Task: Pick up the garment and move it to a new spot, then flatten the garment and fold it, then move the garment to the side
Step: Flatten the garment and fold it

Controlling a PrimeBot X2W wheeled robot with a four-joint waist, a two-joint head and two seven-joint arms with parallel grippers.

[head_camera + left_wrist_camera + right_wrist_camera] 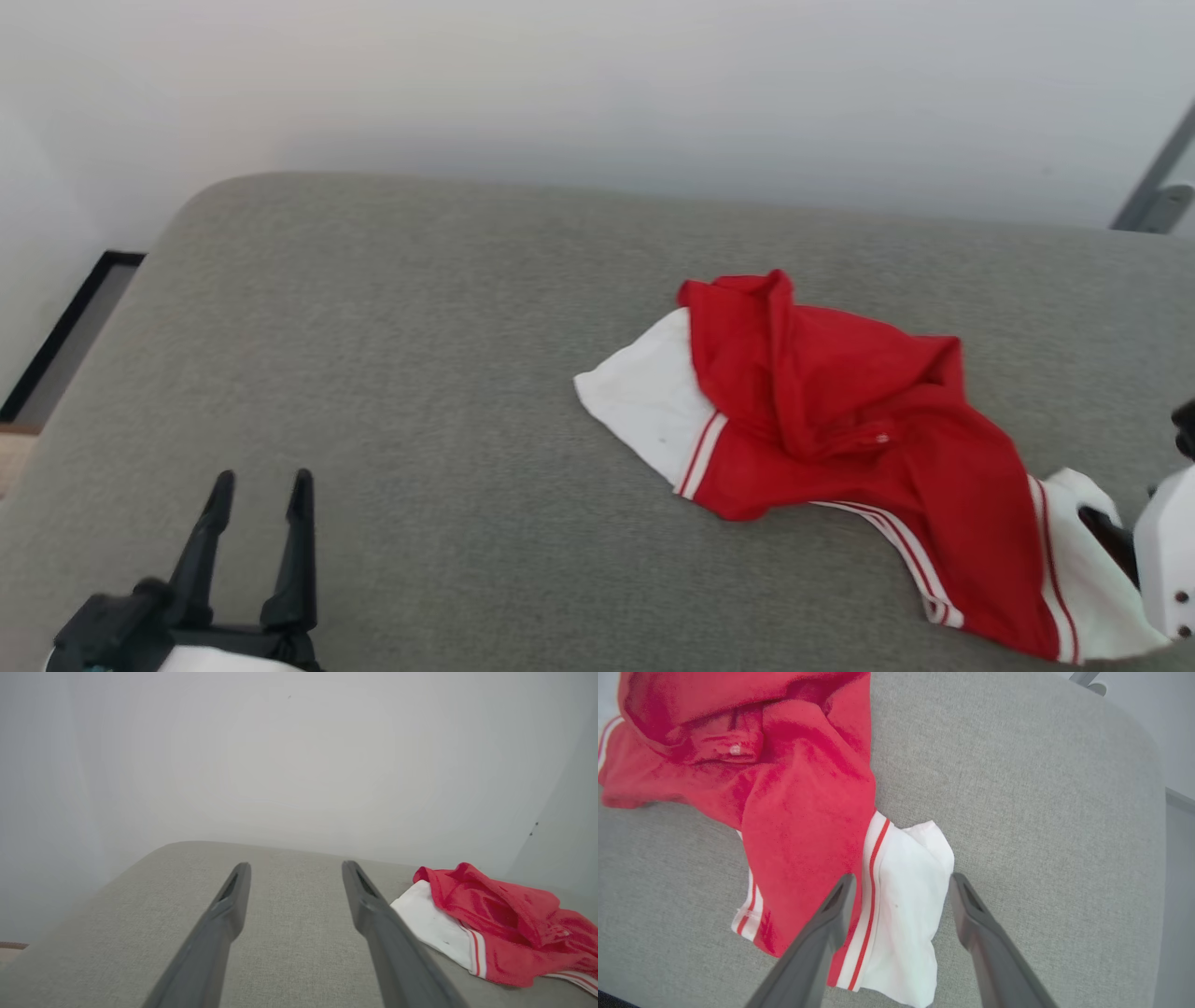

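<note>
- The shirt [840, 411] is seen lying crumpled on the right part of the gray cushion [420, 355]. No lifting, flattening, folding or setting aside is judged done yet.
- The right hand [901, 882] is held with fingers apart, astride one white sleeve [906, 896], with nothing gripped.
- The left hand [262, 485] is held apart and empty, well away from the shirt.
- Counted: one shirt, two white sleeves, two hands.
</note>
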